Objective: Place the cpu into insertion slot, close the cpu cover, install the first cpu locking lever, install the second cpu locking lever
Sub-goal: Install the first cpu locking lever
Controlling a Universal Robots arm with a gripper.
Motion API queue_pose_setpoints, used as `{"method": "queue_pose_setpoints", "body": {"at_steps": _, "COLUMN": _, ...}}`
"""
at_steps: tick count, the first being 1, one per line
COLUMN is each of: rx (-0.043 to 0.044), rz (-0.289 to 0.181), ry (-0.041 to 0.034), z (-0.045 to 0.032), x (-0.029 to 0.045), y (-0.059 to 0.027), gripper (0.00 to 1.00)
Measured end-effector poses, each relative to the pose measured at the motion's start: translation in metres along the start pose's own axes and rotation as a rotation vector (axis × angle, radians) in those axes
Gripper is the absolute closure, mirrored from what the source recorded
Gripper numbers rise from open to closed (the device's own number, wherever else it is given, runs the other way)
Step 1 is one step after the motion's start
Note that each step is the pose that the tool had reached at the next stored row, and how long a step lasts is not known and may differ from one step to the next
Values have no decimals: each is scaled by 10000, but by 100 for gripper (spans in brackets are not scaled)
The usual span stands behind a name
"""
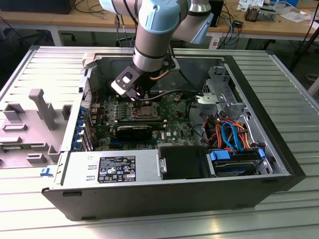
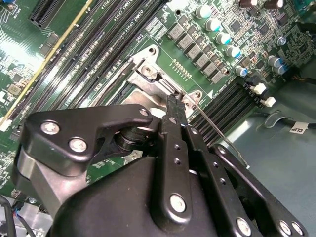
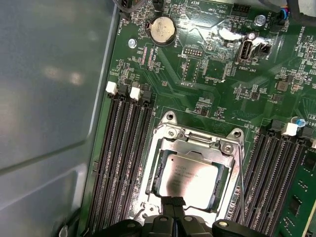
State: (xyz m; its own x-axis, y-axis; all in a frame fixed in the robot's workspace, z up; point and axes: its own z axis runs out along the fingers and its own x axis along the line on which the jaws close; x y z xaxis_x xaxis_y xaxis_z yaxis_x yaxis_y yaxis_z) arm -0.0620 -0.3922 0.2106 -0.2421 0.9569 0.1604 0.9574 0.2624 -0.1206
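Already the cpu [image 3: 190,178] is seated under the lowered cpu cover [image 3: 197,143], the empty gripper [image 3: 173,200] clenched at its edge, likely for pushing.

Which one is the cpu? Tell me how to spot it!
Look at the green circuit board in the open computer case. Between two banks of long black memory slots sits the silvery cpu cover. The cpu is the flat, dull grey square in its window.

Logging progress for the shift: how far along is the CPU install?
Done: the cpu sits in the insertion slot, the cpu cover lowered around it. In hand: the pincer is at the cover's edge. Left: a thin locking lever looks unlatched.
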Motion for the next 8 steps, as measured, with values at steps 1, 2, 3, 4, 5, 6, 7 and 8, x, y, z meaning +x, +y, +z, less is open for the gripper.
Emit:
{"method": "queue_pose_setpoints", "body": {"at_steps": 1, "rx": 11, "rz": -64, "ry": -7, "z": 0, "x": 0, "y": 0, "gripper": 89}}
{"method": "queue_pose_setpoints", "body": {"at_steps": 2, "rx": 19, "rz": -114, "ry": -14, "z": 0, "x": 0, "y": 0, "gripper": 89}}
{"method": "queue_pose_setpoints", "body": {"at_steps": 3, "rx": 21, "rz": -126, "ry": -15, "z": 0, "x": 0, "y": 0, "gripper": 89}}
{"method": "queue_pose_setpoints", "body": {"at_steps": 4, "rx": 23, "rz": -139, "ry": -17, "z": 0, "x": 0, "y": 0, "gripper": 89}}
{"method": "queue_pose_setpoints", "body": {"at_steps": 5, "rx": 25, "rz": -152, "ry": -19, "z": 0, "x": 0, "y": 0, "gripper": 89}}
{"method": "queue_pose_setpoints", "body": {"at_steps": 6, "rx": 28, "rz": -168, "ry": -20, "z": 0, "x": 0, "y": 0, "gripper": 89}}
{"method": "queue_pose_setpoints", "body": {"at_steps": 7, "rx": 30, "rz": -178, "ry": -22, "z": 0, "x": 0, "y": 0, "gripper": 89}}
{"method": "queue_pose_setpoints", "body": {"at_steps": 8, "rx": 31, "rz": -192, "ry": -23, "z": 0, "x": 0, "y": 0, "gripper": 89}}
